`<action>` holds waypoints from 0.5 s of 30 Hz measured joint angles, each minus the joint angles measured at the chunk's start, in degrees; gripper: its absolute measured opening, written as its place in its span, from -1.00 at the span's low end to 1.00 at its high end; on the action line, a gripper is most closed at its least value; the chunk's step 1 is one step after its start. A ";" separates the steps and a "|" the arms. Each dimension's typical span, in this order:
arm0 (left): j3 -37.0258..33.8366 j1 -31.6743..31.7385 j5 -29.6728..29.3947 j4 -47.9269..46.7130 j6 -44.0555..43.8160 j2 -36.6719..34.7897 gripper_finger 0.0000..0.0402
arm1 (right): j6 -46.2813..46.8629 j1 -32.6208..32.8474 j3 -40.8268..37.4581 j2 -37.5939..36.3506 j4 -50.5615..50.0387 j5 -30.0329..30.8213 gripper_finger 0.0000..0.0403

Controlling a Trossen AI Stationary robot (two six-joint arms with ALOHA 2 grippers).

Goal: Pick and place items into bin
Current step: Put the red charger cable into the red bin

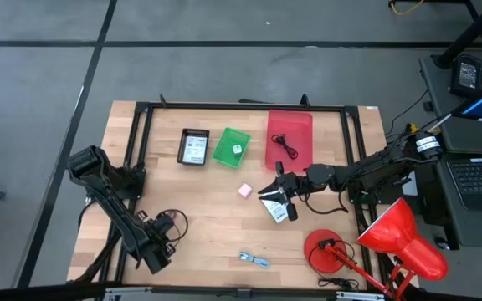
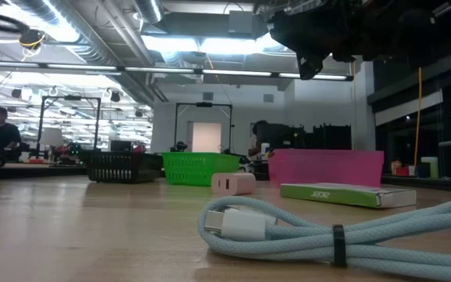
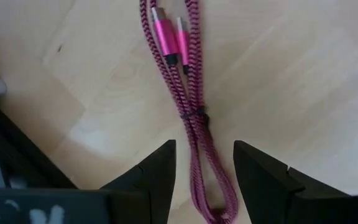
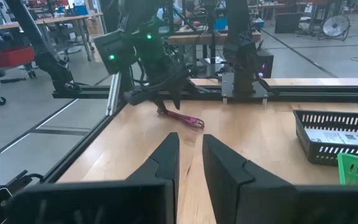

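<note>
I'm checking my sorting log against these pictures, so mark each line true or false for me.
1. The left gripper stands open with a finger on either side of the magenta cord. True.
2. The green bin is empty. False: a pale die lies in it.
3. A black cord lies in the red bin. True.
4. The pink cube sits in the black bin. False: the cube is on the bare table, and the black bin holds a white packet.
</note>
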 joint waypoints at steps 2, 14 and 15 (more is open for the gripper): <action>-1.32 0.00 0.09 1.19 -0.43 0.02 -0.23 | 0.00 0.00 0.00 0.00 0.02 0.00 -0.74; -5.32 0.02 1.50 6.93 0.87 -0.50 -0.27 | 0.02 0.00 0.02 0.00 0.35 0.00 -0.74; -5.32 0.04 1.78 7.05 0.98 -0.50 -0.30 | 0.00 0.00 0.02 0.00 0.35 0.00 -0.74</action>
